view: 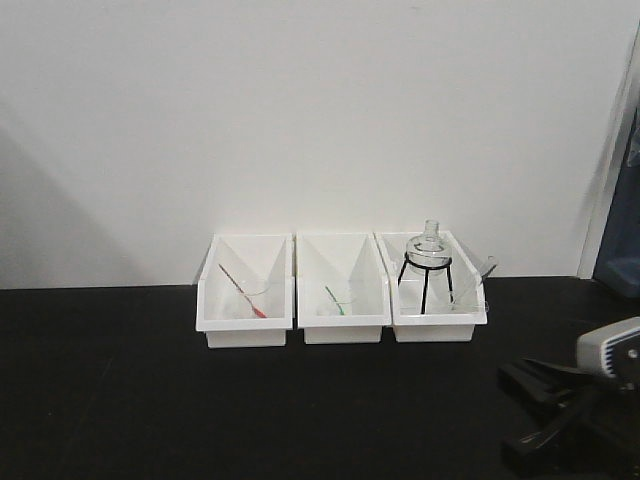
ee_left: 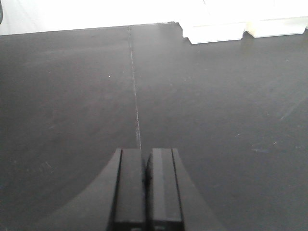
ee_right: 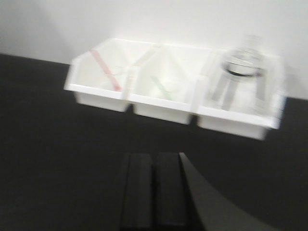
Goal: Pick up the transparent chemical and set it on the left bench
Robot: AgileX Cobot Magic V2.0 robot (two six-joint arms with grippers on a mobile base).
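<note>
Clear glass flask (view: 430, 243) sits on black tripod stand (view: 428, 283) inside rightmost white bin (view: 437, 322). Likely fragile, slick; grip neck. Left gripper (ee_left: 146, 185), right gripper (ee_right: 154, 190) both closed, empty.

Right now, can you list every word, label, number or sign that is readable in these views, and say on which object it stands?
None can be read.
The three white bins, the glass flask on its black stand and the black bench show no print or label.
The right wrist view is too blurred to rule out small print.
</note>
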